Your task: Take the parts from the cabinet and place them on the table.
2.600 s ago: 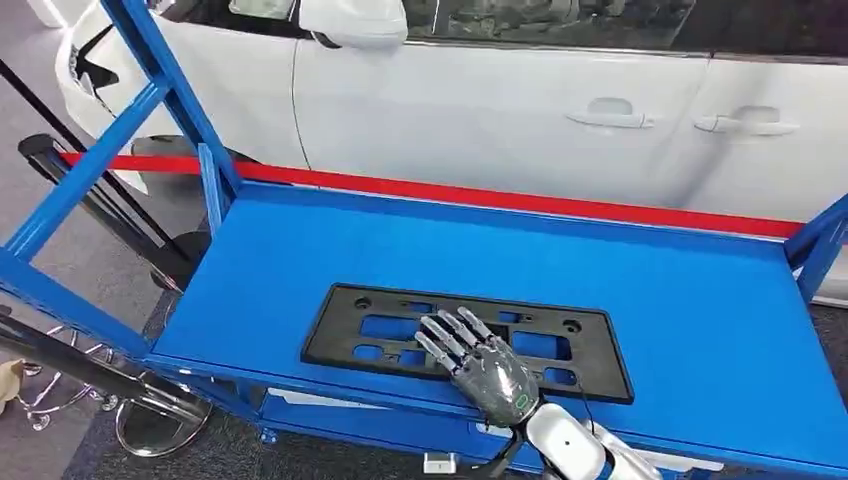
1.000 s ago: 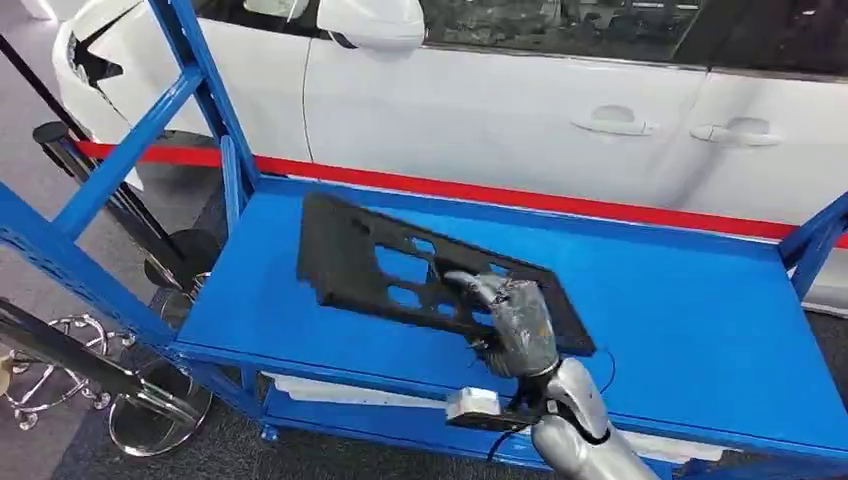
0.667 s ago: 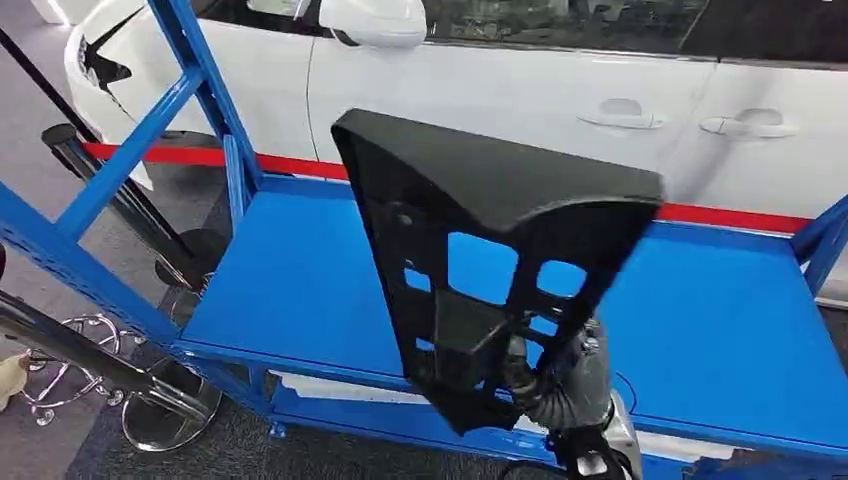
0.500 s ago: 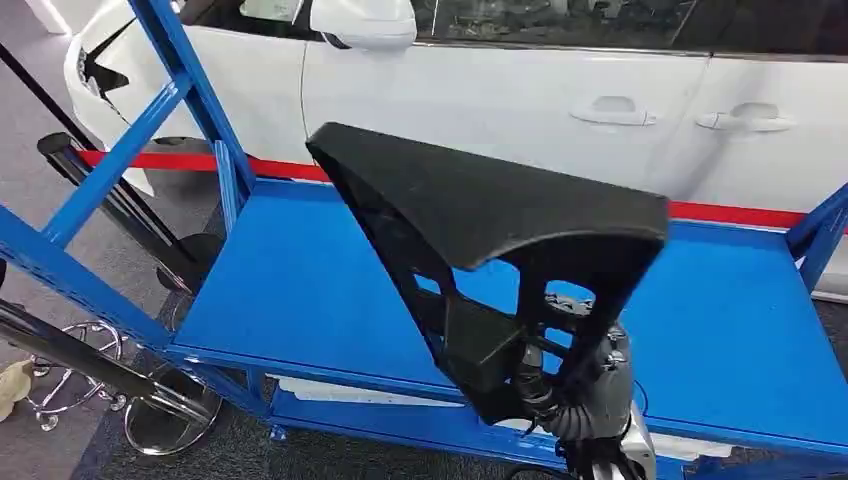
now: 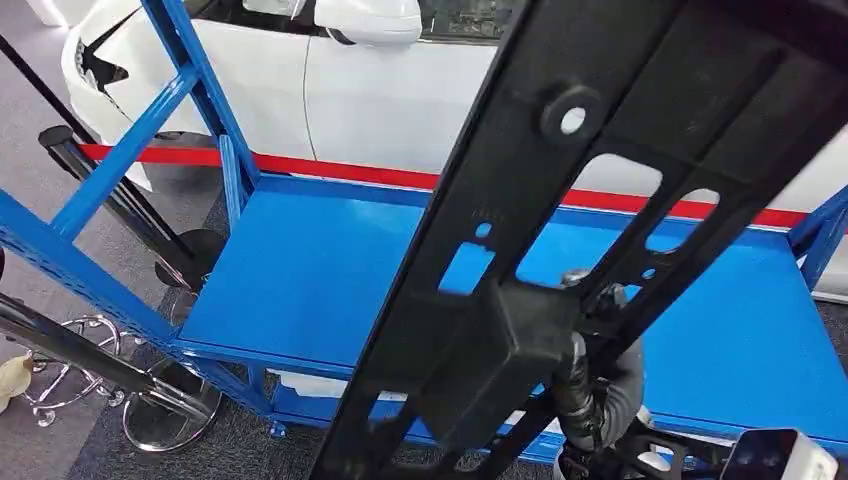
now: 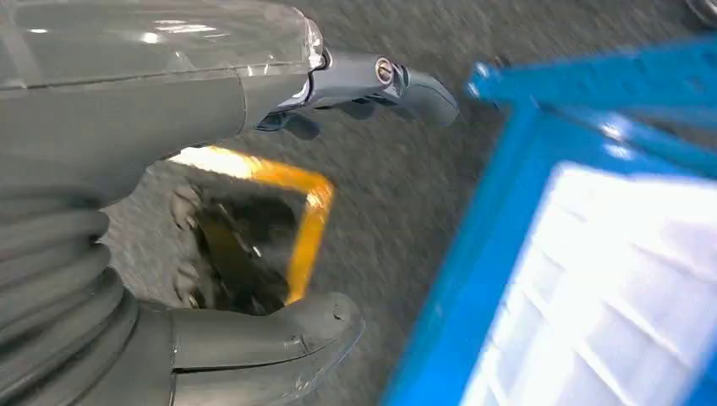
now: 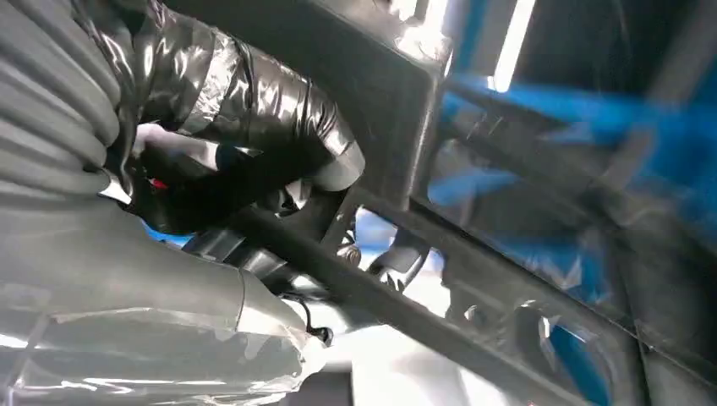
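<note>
A couple of seconds back the flat black plastic mounting plate with rectangular cut-outs (image 5: pixel 560 250) lay on the blue metal cabinet shelf (image 5: pixel 300 270) under my right robot hand (image 5: pixel 595 385); now it is off the shelf entirely and swung up close to the head camera, slanting across most of my view. I take that to mean the pick is done and the carry to the table is what remains, though I cannot see a table from here. The right robot hand sits low under the plate with its fingers (image 7: pixel 287 135) curled through the plate's ribs, clamped on its lower part near a blocky boss; the wrist view is blurred, so I cannot judge how firm that hold is. The left robot hand (image 6: pixel 279 211) hangs beside the blue frame with thumb and fingers apart and nothing between them, over grey floor. Behind the shelf stands a white car (image 5: pixel 380 90) with a red barrier strip (image 5: pixel 330 170) in front of it. With the plate blocking much of my view, I would turn carefully.
</note>
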